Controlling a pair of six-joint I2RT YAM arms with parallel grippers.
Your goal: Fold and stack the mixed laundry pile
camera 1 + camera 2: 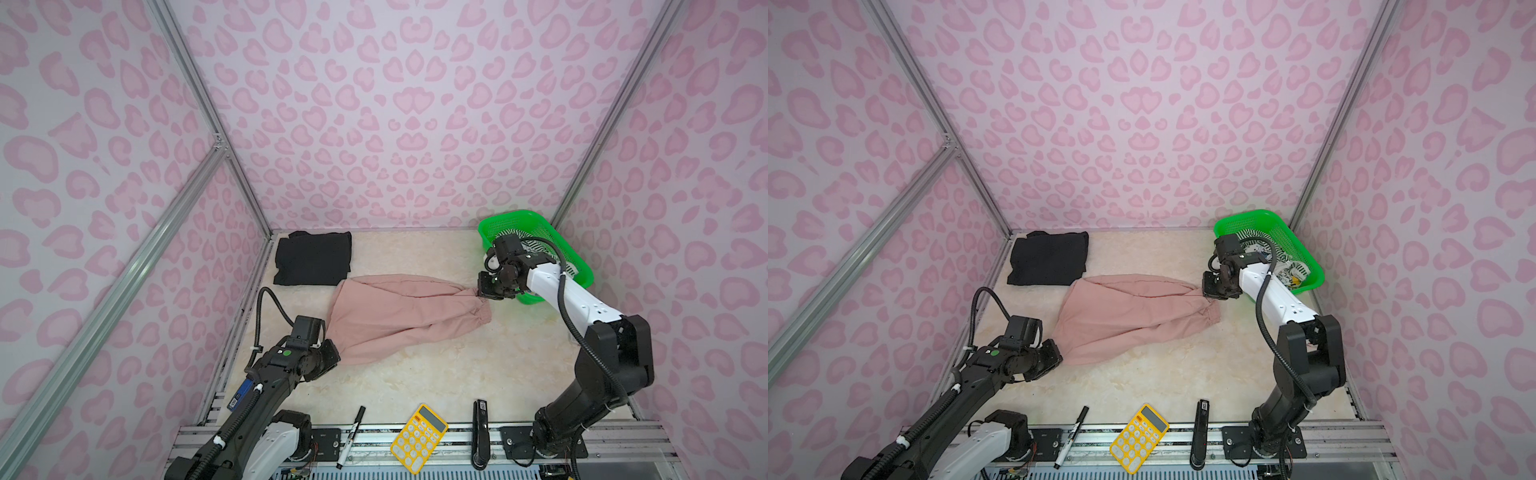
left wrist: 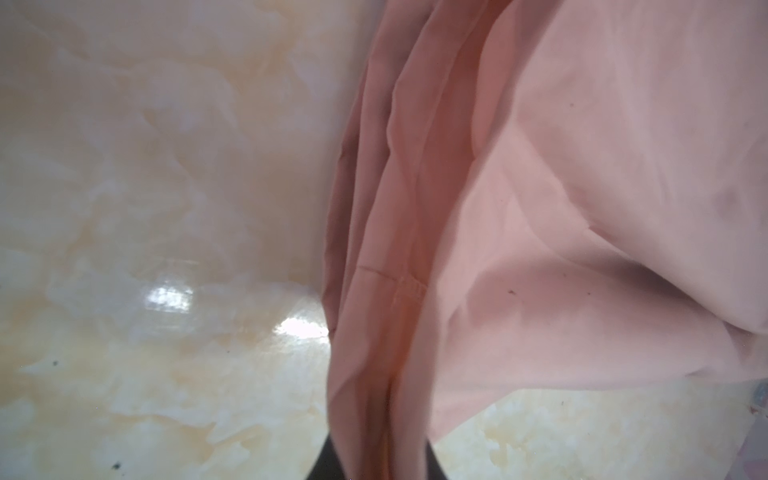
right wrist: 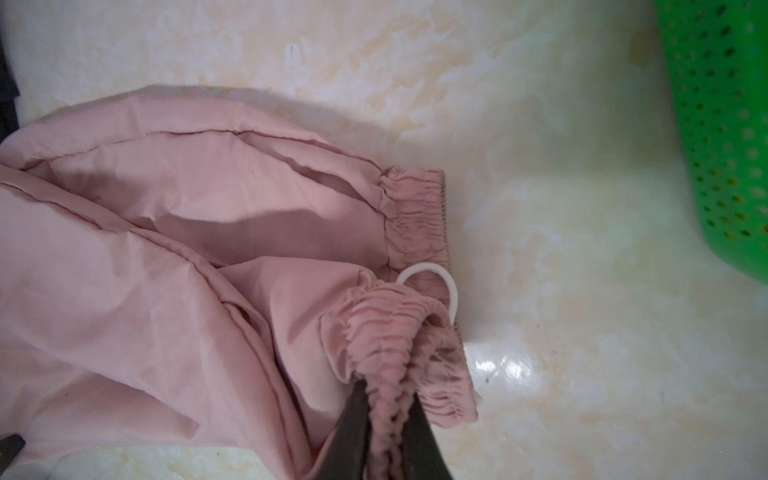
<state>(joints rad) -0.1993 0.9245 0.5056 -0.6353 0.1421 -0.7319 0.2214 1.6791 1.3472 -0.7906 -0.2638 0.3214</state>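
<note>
Now we have the shorts (image 1: 399, 316) spread on the table (image 1: 436, 386), stretched between both claws. Our left claw (image 1: 332, 353) is clamped on the hem end. Our right claw (image 1: 484, 289) is clamped on the gathered waistband, just beside the basket (image 1: 511, 216), with the white cord (image 3: 440, 282) looping out next to it. A black garment (image 1: 311, 257) lies folded in the far left corner, its near corner meeting the shorts. A striped piece (image 1: 1252, 242) sits in the basket.
</note>
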